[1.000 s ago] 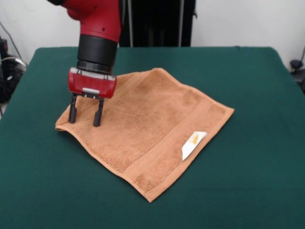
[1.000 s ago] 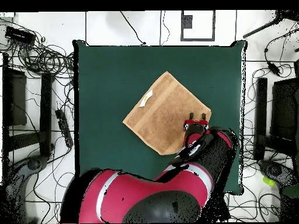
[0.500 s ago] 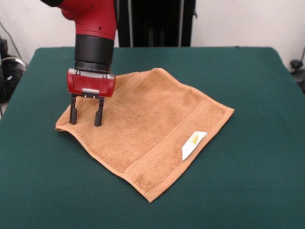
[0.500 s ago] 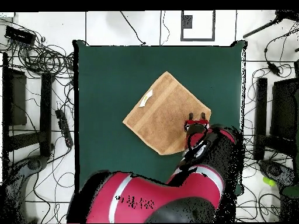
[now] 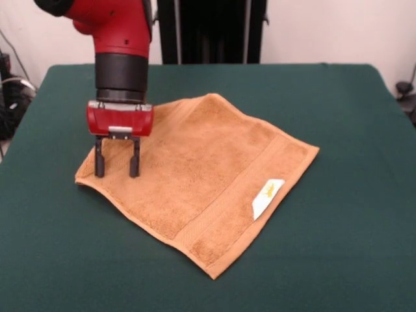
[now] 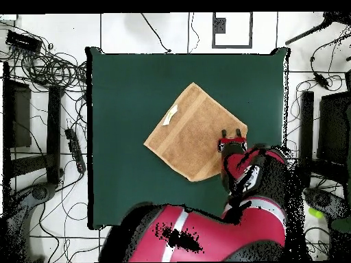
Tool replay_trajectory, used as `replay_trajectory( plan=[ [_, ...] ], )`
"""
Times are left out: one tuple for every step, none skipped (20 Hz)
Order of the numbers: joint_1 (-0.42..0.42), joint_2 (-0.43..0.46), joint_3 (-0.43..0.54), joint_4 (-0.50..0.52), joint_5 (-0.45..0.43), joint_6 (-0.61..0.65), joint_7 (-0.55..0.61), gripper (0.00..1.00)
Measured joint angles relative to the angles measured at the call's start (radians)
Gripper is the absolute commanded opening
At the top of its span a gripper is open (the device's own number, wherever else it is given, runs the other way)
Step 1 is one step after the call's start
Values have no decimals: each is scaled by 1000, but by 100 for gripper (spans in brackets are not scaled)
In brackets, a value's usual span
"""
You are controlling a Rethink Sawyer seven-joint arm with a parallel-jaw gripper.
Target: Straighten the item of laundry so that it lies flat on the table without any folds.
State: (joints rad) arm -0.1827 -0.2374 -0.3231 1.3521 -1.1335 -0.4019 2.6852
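One orange-tan towel (image 5: 198, 179) lies spread as a diamond on the green table (image 5: 351, 260), near mid-table, white label (image 5: 267, 197) at its hem. Gripper (image 5: 116, 170) points down at a slant, its two fingers apart, tips resting on the towel's corner at picture-left in the front view. Nothing is held between the fingers.

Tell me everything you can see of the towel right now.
The towel is orange-tan terry with woven border bands, roughly square, lying spread like a diamond on the green table. A white label with a yellow mark sits at one edge. The gripper, fingers apart, stands on the corner at picture-left in the front view.
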Motion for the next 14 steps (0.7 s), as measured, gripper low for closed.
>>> replay_trajectory(
  plan=[
    [-9, -5, 14, 0, -5, 0, 0, 100],
    [-17, -9, 28, 0, -8, 0, 0, 100],
    [-27, -13, 43, 0, -10, 0, 0, 100],
    [-36, -18, 56, 0, -12, 0, 0, 100],
    [-55, -28, 88, 0, -15, 0, 0, 100],
    [-59, -29, 96, 0, -15, 0, 0, 100],
    [-63, -30, 103, 0, -15, 0, 0, 100],
    [-71, -33, 118, 0, -16, 2, 0, 100],
    [-78, -36, 133, 1, -16, 5, 0, 100],
    [-79, -37, 136, 1, -16, 6, 0, 100],
    [-86, -41, 151, 1, -17, 12, 0, 100],
    [-90, -44, 159, 1, -18, 17, 0, 100],
    [-93, -48, 171, 1, -20, 31, 0, 100],
    [-93, -52, 178, 2, -20, 50, 0, 100]
  ],
)
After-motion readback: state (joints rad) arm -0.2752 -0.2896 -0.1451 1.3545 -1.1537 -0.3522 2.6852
